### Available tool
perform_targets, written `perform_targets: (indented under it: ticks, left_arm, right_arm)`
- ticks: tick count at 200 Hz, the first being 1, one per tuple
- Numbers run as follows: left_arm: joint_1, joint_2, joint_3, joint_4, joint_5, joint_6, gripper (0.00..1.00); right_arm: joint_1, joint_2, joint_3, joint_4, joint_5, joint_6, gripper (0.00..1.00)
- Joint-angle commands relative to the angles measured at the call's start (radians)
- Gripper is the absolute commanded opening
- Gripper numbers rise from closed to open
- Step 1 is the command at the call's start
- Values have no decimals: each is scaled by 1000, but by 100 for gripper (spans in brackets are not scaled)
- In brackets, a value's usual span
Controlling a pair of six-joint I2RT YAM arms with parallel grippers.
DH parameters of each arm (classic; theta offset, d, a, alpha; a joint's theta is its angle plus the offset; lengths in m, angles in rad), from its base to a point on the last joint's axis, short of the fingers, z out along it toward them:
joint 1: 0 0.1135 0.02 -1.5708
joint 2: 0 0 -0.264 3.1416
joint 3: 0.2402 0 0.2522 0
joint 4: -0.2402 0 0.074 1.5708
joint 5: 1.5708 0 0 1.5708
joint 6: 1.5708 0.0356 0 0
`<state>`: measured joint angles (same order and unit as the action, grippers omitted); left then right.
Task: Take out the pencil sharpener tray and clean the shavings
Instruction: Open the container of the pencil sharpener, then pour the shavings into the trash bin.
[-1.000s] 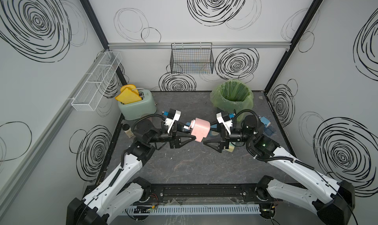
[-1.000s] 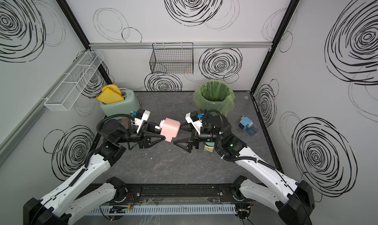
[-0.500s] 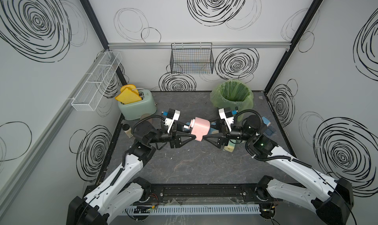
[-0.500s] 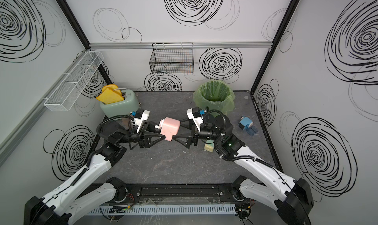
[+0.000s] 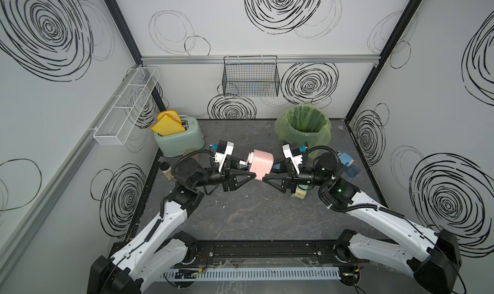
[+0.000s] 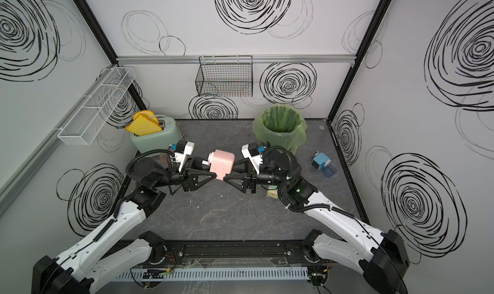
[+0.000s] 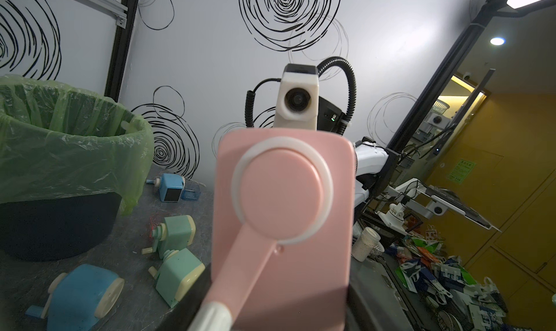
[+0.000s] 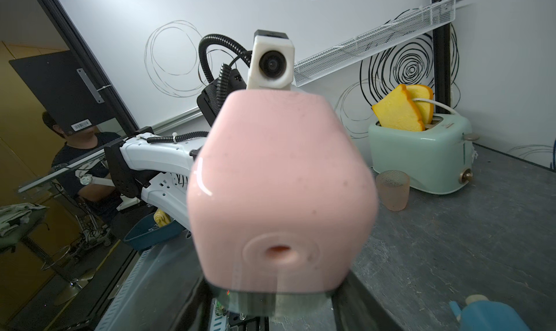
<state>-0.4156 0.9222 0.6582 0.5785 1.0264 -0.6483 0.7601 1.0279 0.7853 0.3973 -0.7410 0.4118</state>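
Note:
A pink pencil sharpener hangs above the middle of the table, held between both arms. My left gripper is shut on its crank end, and the pink crank disc sits in the middle of the left wrist view. My right gripper is closing on the opposite end, its fingers flanking the clear tray under the pink body. The shavings are hidden.
A green-lined bin stands at the back right and a mint toaster at the back left. A blue sharpener lies by the right wall. Several more sharpeners lie under the right arm. A pink cup stands by the toaster.
My right gripper has stayed at the sharpener's free end and its wide-open jaws are closing round the base. The left arm and the sharpener have stayed put.

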Motion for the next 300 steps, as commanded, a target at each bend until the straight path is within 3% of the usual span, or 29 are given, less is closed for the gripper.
perform_targets:
  ticks: [1,71,131,197,251,271,300]
  left_arm:
    - [9,-5,1,84,8,-11,13]
    - [22,8,22,64,-10,7,12]
    - [62,59,103,-82,-136,104,11]
    - [73,57,99,-86,-162,113,12]
    - [62,46,79,-71,-173,107,12]
    - [51,44,70,-65,-178,105,12]
    - [37,38,57,-51,-185,99,12]
  right_arm:
    - [-22,-30,-23,19,10,-2,59]
    - [-154,-72,-64,-7,-89,21,51]
    - [-341,-104,-31,-166,-177,-1,50]
    - [-501,-53,24,-135,-205,134,50]
    - [-678,9,106,-129,-172,302,50]
    - [-763,63,109,-49,-223,438,50]
    - [-801,128,79,150,-241,679,50]
